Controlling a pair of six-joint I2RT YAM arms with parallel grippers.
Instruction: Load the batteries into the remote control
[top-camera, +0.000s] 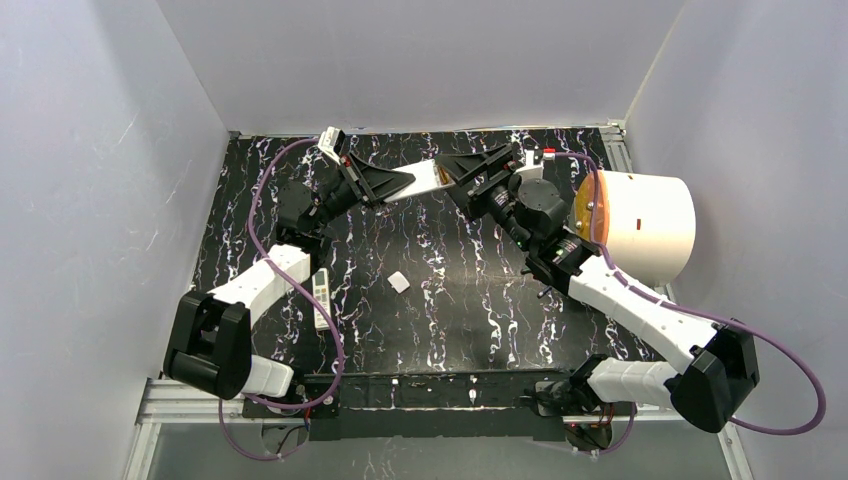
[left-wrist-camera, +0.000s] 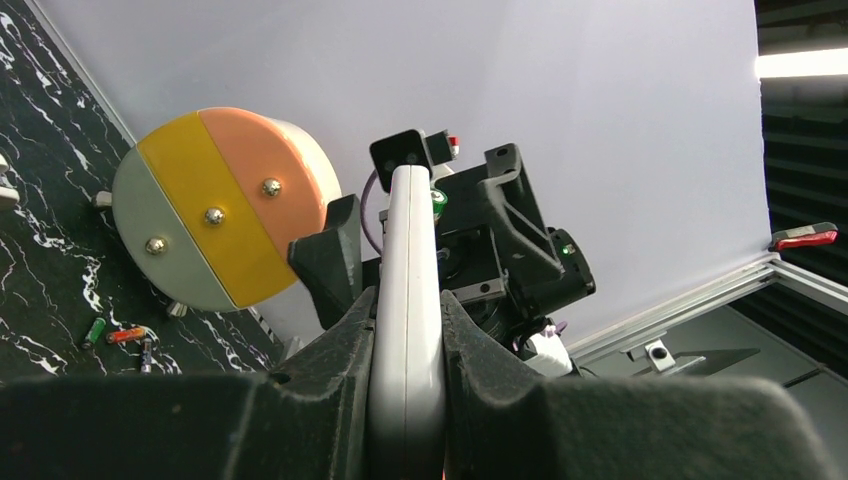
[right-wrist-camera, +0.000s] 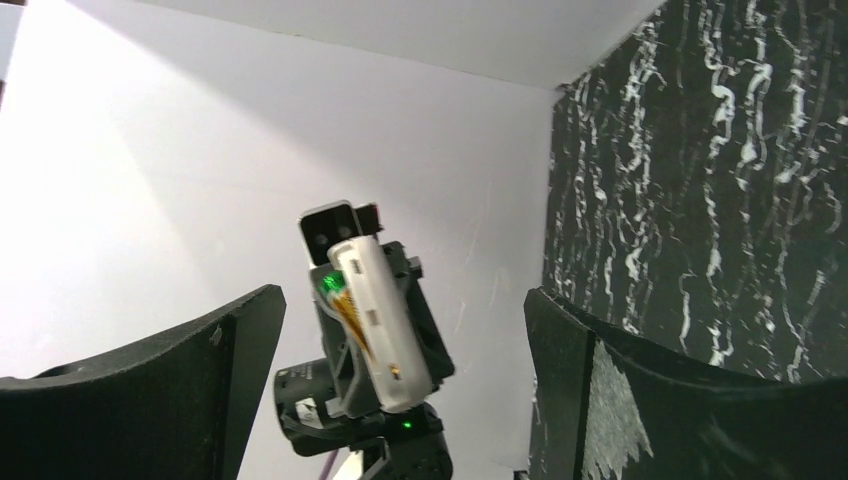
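Remote (left-wrist-camera: 408, 230) edge-on between left pincer's (left-wrist-camera: 405, 325) fingers (left-wrist-camera: 335, 365)

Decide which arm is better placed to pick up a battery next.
Right. The right fingers stand wide open and empty, while the left fingers are clamped on the remote. The batteries lie beside the round container, on the right arm's side.

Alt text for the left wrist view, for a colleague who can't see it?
The left gripper is shut on a white remote control, seen edge-on and upright in the centre, with the right arm's black wrist behind it. At left, a tub with a grey, yellow and orange face lies on the marbled table, batteries loose near it.
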